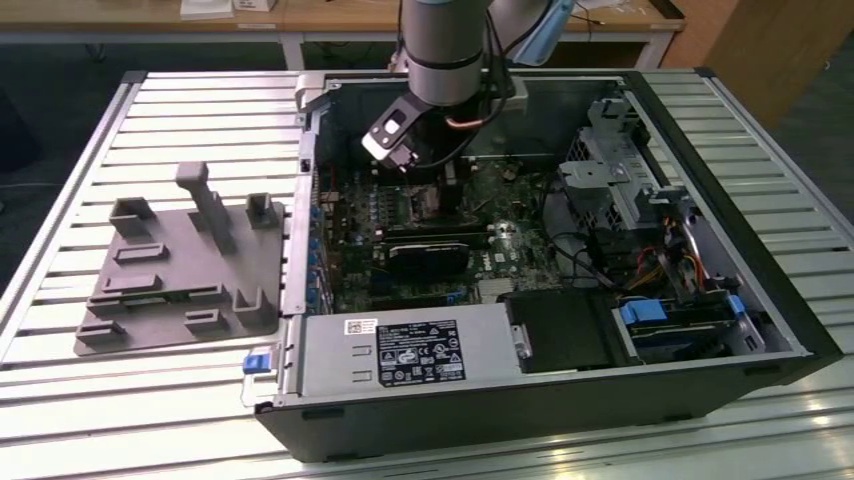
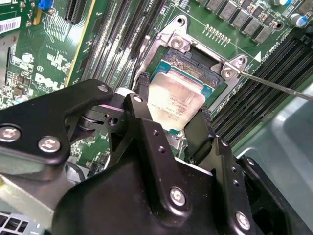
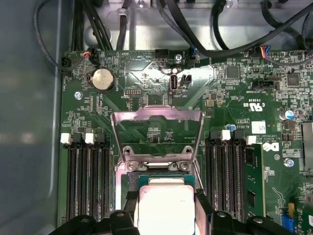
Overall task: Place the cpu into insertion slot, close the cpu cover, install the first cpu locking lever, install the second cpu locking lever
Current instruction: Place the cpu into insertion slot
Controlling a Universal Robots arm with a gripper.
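Arm (image 1: 447, 40) hangs down from the far side, wrist tilted a bit, gripper (image 2: 173, 100) low with both fingers (image 2: 141, 85) pinching the cpu (image 2: 178, 93) edges.

- The cpu (image 3: 166, 209) sits silver face up between the gripper's (image 3: 166, 211) two black fingers (image 3: 131, 204), which press against its opposite edges.
- It is over the insertion slot (image 3: 156, 175) (whether fully seated, I cannot tell).
- The cpu cover (image 3: 156, 114) is swung open, with green board showing through its window.
- Black memory slots (image 3: 88, 181) flank the socket.
- A coin battery (image 3: 102, 79) lies beyond the cover.
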